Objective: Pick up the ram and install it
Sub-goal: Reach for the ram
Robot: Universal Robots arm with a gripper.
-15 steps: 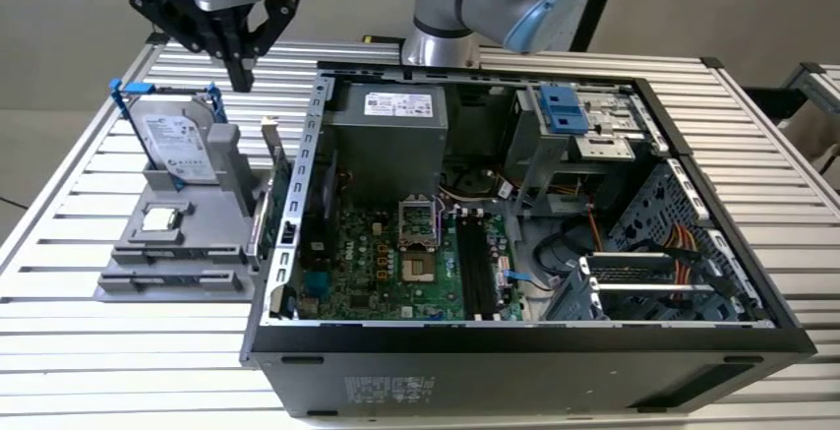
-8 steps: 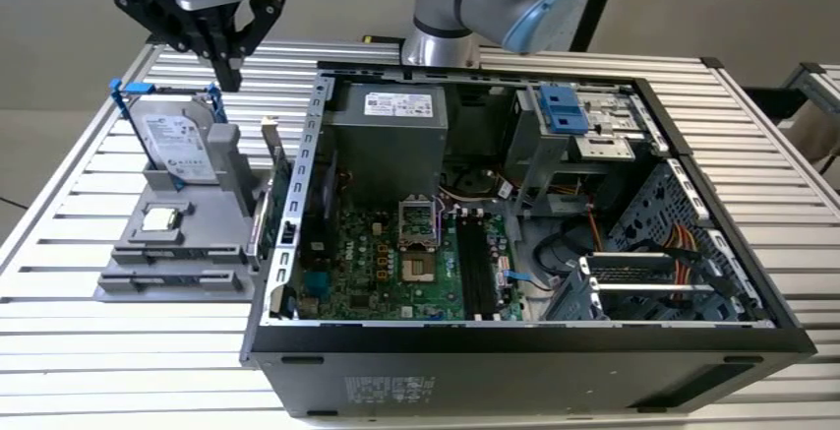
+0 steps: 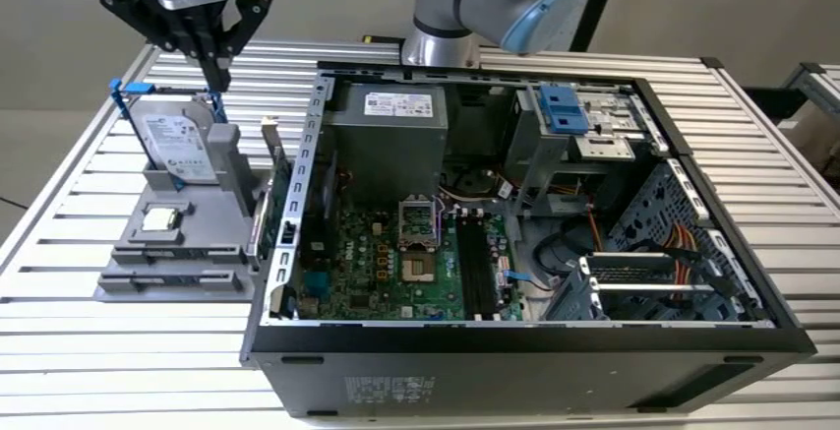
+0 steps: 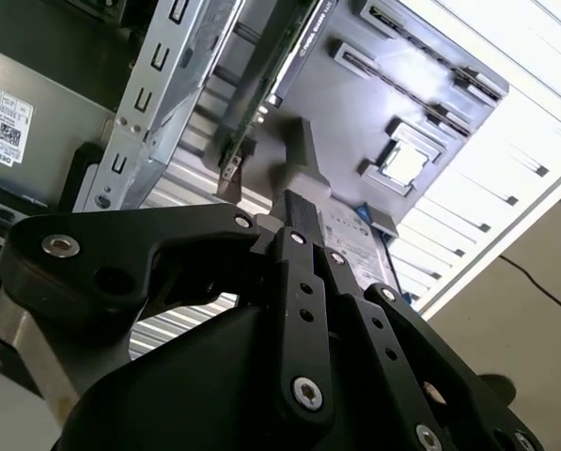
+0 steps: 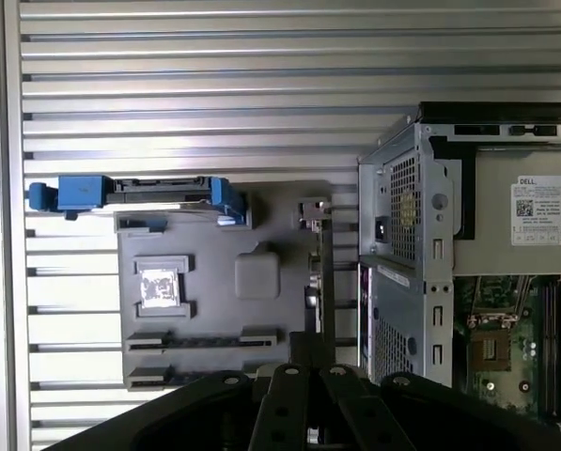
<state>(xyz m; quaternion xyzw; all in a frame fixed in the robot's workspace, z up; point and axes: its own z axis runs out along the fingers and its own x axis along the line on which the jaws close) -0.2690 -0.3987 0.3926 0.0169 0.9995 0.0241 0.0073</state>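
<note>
The ram (image 3: 267,199) is two thin dark sticks standing on edge in the grey holder (image 3: 171,263), at its near end in the exterior view. In the first wrist view the ram (image 5: 326,272) is two narrow lines near the holder's lower edge. In the second wrist view the ram (image 4: 261,89) is at the upper right. My gripper (image 3: 218,78) hangs above the far end of the hard drive, behind the ram in the exterior view and well above it. Its fingers are shut with nothing between them. The black memory slots (image 3: 475,268) lie on the motherboard.
The holder also carries a silver hard drive with a blue bracket (image 3: 177,140) and a small square processor chip (image 3: 160,218). The open case (image 3: 525,337) has a power supply (image 3: 388,120), drive cage (image 3: 577,120) and cables. All stands on a slatted metal table (image 3: 79,351).
</note>
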